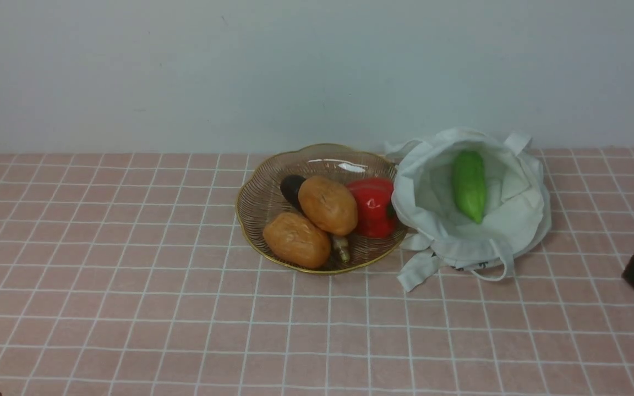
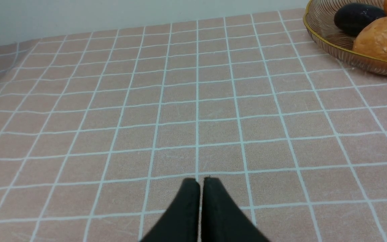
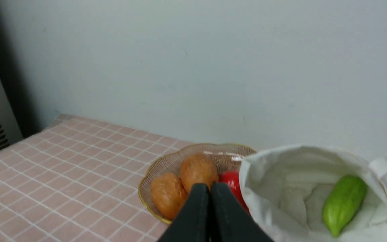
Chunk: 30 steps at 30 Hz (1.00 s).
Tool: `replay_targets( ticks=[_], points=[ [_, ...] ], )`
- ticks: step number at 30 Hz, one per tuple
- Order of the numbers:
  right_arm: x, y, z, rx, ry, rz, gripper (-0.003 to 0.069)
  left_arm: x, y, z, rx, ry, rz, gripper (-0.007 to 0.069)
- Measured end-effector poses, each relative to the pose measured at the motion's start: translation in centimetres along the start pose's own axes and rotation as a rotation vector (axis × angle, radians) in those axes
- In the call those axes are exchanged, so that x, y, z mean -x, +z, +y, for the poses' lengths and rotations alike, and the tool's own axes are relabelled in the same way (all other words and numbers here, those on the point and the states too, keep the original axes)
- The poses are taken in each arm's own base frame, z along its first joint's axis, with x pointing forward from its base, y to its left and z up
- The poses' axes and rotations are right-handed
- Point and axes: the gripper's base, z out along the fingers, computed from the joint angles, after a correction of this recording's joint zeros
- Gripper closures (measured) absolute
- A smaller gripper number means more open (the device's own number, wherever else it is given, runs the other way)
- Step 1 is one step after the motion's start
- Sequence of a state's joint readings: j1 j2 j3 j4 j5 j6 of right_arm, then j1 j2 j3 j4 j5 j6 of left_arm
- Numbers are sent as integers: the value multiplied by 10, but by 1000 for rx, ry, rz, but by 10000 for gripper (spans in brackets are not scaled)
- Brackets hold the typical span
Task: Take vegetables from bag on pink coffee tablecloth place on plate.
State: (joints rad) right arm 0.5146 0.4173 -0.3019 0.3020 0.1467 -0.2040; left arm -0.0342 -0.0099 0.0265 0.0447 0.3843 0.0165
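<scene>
- The long smooth green vegetable (image 1: 469, 185) lies in the open white cloth bag (image 1: 515, 231), thin tip toward the robot.
- The right pincer (image 3: 209, 188) is shut, empty, and nearer the bag; the left pincer (image 2: 200, 183) is shut too, far off.
- The round ribbed brown plate (image 1: 259, 206) sits just left of the bag, bare at the back.

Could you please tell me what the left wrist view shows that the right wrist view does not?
Only the left wrist view: the shut left gripper and the dark eggplant. Only the right wrist view: the shut right gripper, the white bag holding the green vegetable, and the red bell pepper. Both: the plate, bread rolls and the pink tablecloth.
</scene>
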Motion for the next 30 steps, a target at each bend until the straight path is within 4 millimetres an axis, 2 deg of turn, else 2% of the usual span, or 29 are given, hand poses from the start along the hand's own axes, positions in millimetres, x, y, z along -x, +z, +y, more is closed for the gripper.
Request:
replay_targets(
  ticks=[3,5,17,22,25,29,30],
  points=[
    [-22,2,-2,-9,3,54,674,0,0,0,0,0,0,629],
    [-25,2,-3,-12,4,54,674,0,0,0,0,0,0,629],
    [-22,2,-4,-23,7,9,674,0,0,0,0,0,0,629],
    [-29,-9,-5,-34,-71,-36,674,0,0,0,0,0,0,629],
    [-37,-19,-10,-89,-98,-50,674,0,0,0,0,0,0,629],
    [-58,-29,-18,-212,-114,-20,674,0,0,0,0,0,0,629],
    [-69,-33,-22,-266,-107,-2,674,0,0,0,0,0,0,629]
  ],
)
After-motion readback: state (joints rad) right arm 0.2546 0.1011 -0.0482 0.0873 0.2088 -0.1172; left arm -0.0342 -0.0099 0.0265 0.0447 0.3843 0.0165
